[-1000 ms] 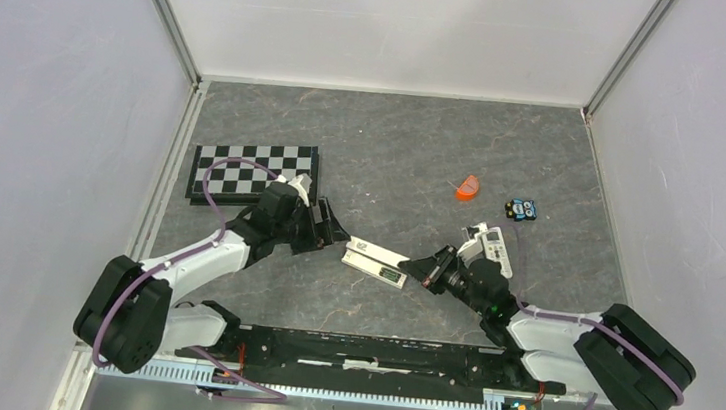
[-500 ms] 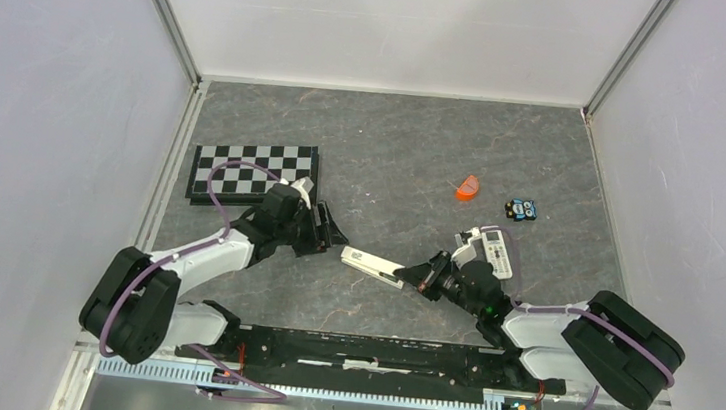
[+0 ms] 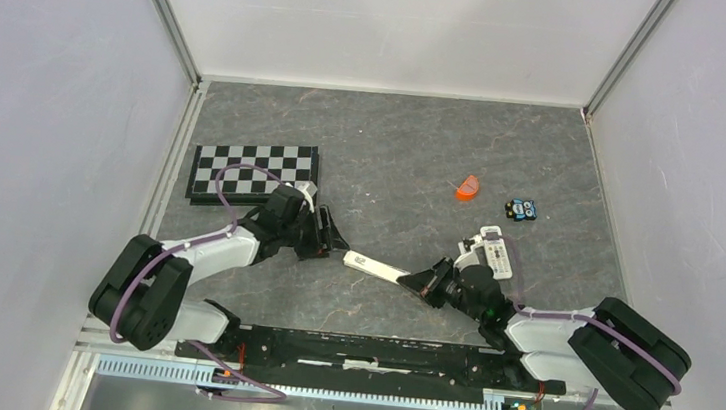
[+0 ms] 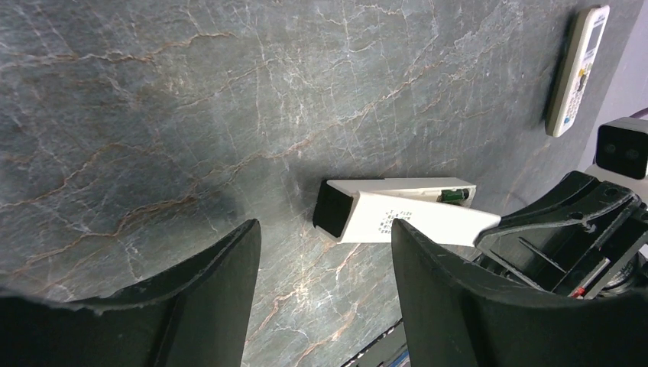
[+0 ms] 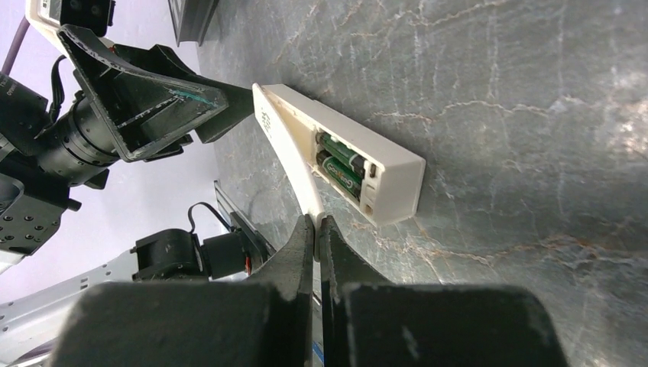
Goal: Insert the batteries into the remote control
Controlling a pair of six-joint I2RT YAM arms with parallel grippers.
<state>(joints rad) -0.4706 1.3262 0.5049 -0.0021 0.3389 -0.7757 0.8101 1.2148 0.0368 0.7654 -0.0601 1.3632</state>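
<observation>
The remote control (image 3: 373,266) lies flat mid-table, back up, battery recess showing. In the right wrist view the remote (image 5: 397,164) holds two dark batteries (image 5: 341,167) with green markings side by side in the recess. My right gripper (image 5: 316,229) is shut on the thin white battery cover (image 5: 294,153), which leans against the remote's back. From above, the right gripper (image 3: 419,279) is at the remote's right end. My left gripper (image 3: 331,237) is open and empty just off the left end. In the left wrist view it (image 4: 325,237) frames the remote (image 4: 397,218).
A second white handset with buttons (image 3: 493,250) lies behind the right arm and also shows in the left wrist view (image 4: 578,69). A checkerboard (image 3: 254,171) lies at back left. An orange piece (image 3: 467,186) and a small dark toy (image 3: 521,209) lie at back right.
The remote has been mostly hidden from above by the lowered cover and shifted slightly. The right gripper stays on the cover. The left gripper has drawn slightly nearer the remote's left end.
</observation>
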